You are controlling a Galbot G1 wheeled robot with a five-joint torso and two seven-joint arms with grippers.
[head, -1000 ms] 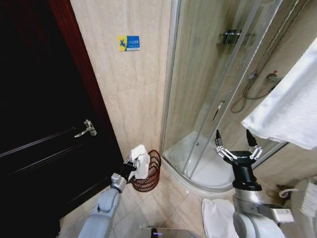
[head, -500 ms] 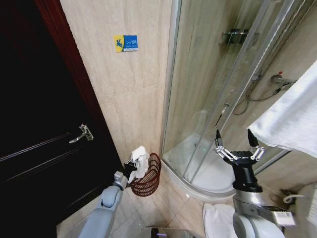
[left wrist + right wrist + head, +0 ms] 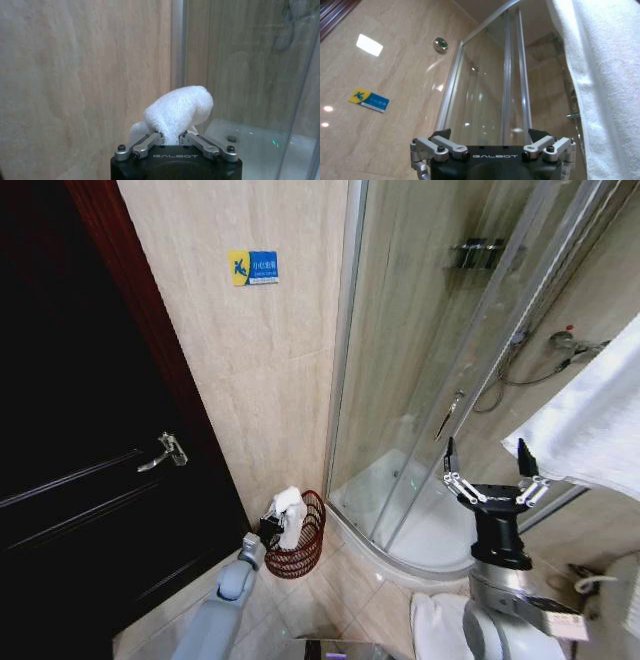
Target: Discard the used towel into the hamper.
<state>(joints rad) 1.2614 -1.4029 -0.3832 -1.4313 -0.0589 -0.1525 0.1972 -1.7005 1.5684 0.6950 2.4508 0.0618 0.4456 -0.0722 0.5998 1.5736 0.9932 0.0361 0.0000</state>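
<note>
Left pincer (image 3: 272, 527) clamped on used towel (image 3: 291, 515), lower centre-left of frame, right at hamper (image 3: 300, 542) rim, prob. for the drop. Right pincer (image 3: 494, 485) spread wide, holding nothing, idle lower right.

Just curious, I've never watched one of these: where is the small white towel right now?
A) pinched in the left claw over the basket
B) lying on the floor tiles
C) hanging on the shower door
A: the left claw grips the towel above the hamper.
</note>
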